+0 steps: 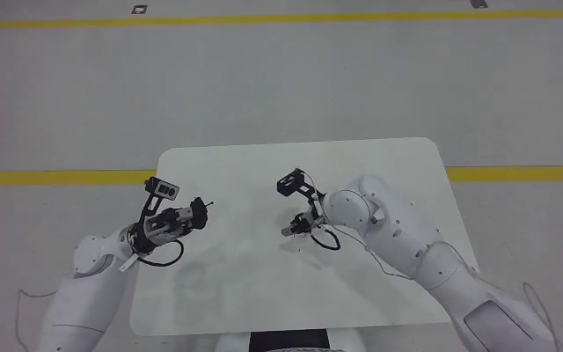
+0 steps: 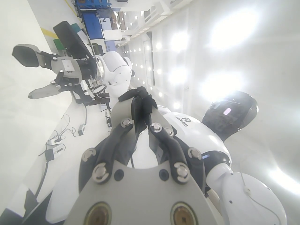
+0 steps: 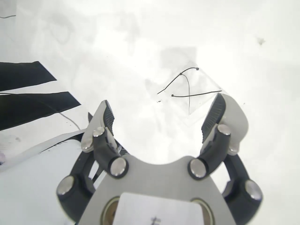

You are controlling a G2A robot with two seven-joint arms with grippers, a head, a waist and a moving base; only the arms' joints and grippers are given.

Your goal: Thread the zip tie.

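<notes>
Three thin black zip ties (image 3: pixel 187 87) lie crossed over one another on the white table (image 1: pixel 378 167), on a faint clear square sheet (image 3: pixel 206 80). My right gripper (image 3: pixel 162 100) hangs open just above and beside them, near the table's middle (image 1: pixel 291 231). It holds nothing, and it also appears open in the left wrist view (image 2: pixel 27 74). My left gripper (image 1: pixel 201 212) is raised over the table's left part, its black-wrapped fingertips (image 2: pixel 138 104) pressed shut. A thin black zip tie end (image 1: pixel 209 205) pokes out beyond them toward the right arm.
The tabletop around both grippers is bare white, with rounded corners and its left edge close behind the left arm. Yellow floor lines run beyond the table. Cables (image 1: pixel 330 242) trail from the right arm's wrist.
</notes>
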